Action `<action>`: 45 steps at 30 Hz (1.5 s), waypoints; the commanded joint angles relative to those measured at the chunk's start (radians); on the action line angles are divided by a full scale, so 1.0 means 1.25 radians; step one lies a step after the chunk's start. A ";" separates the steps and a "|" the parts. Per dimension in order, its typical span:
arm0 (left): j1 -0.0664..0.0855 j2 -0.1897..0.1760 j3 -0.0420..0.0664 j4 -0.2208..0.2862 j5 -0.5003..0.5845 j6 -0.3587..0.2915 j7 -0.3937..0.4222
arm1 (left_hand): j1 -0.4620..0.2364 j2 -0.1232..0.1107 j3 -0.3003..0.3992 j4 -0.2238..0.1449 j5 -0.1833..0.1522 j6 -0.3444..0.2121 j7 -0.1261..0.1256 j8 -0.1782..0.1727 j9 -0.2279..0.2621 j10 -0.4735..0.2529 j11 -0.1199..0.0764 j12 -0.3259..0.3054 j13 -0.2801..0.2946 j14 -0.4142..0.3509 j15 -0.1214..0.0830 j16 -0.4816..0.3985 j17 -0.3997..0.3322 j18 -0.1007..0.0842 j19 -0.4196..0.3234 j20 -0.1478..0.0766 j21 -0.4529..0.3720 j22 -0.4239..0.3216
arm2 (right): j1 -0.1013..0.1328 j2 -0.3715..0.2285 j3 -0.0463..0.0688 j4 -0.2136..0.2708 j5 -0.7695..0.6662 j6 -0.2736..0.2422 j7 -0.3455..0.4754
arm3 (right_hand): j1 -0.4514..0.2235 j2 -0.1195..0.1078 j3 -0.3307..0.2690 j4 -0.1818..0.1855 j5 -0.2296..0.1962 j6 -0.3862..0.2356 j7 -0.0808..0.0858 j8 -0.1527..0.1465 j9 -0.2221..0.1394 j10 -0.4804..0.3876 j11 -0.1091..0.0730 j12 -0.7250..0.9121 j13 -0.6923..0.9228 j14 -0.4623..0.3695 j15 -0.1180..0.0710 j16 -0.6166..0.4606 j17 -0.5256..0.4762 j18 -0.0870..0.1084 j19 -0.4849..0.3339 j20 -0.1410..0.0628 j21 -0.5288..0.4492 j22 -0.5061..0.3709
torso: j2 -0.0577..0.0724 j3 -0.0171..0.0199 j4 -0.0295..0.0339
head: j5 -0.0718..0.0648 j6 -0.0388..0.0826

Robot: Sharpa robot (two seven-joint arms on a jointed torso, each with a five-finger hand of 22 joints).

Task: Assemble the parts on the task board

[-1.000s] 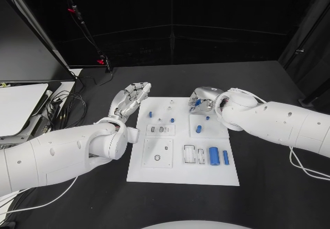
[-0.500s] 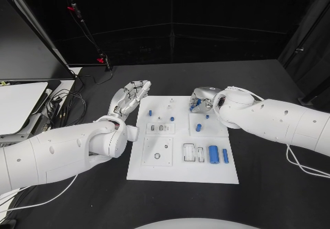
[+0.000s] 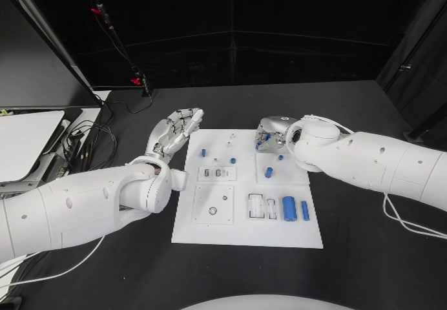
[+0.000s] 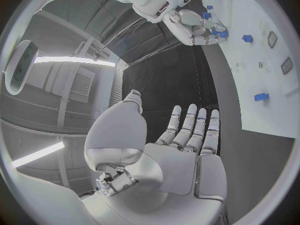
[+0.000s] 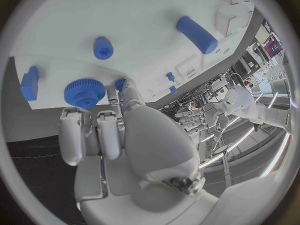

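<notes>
Since a second ago the right hand has crept slightly left and farther over the far right corner of the task board, while the left hand has barely shifted. Right fingers curl down by a blue gear lying on the board; whether they grip it I cannot tell. Other blue parts are spread over the plate: a short peg just nearer than that hand, two long cylinders at the right middle. Just off the board's far left corner, the left hand hangs flat with fingers straight and apart, holding nothing.
</notes>
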 commanded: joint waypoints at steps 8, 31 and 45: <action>0.001 -0.002 0.001 0.001 -0.006 0.007 0.237 | 0.001 0.012 0.006 0.001 0.007 0.000 0.124 0.004 -0.001 -0.001 0.000 0.005 -0.001 -0.001 0.003 0.005 -0.001 0.013 -0.007 0.001 0.004 -0.001 | -0.003 -0.002 -0.002 0.003 -0.005 -0.046 0.023 | 0.030 0.002 0.017 0.006 -0.002 0.070 -0.010 0.015 0.006 0.075 -0.017 -0.025 -0.001 0.040 -0.020 -0.005 0.002 0.002 0.000 -0.022 -0.005 0.045 | 0.000 -0.0004 0.0021 | -0.001 0.006; 0.001 -0.004 0.001 0.001 -0.006 0.009 0.237 | 0.002 0.014 0.006 0.000 0.009 0.000 0.124 0.005 -0.002 -0.001 0.000 0.006 -0.001 -0.001 0.003 0.005 -0.001 0.013 -0.007 0.001 0.005 -0.001 | 0.000 0.015 0.023 0.012 0.014 -0.238 0.143 | 0.050 -0.014 0.031 0.019 -0.002 0.098 -0.011 -0.006 0.000 0.114 -0.019 -0.081 -0.001 0.040 -0.023 -0.009 0.000 0.002 0.001 -0.027 -0.007 0.046 | -0.001 -0.0012 0.0074 | 0.020 0.030; 0.001 0.003 0.001 -0.007 -0.006 0.011 0.238 | 0.002 0.015 0.006 0.000 0.011 0.000 0.124 0.005 -0.003 -0.002 0.000 0.006 -0.001 -0.002 0.002 0.005 -0.001 0.013 -0.008 0.001 0.005 -0.001 | 0.000 0.095 0.025 -0.097 0.014 -0.194 0.162 | 0.051 -0.016 0.033 0.024 -0.002 0.101 -0.013 -0.011 -0.001 0.118 -0.020 -0.092 -0.001 0.041 -0.023 -0.009 0.001 0.002 0.003 -0.027 -0.006 0.047 | 0.003 0.0013 0.0127 | 0.037 0.040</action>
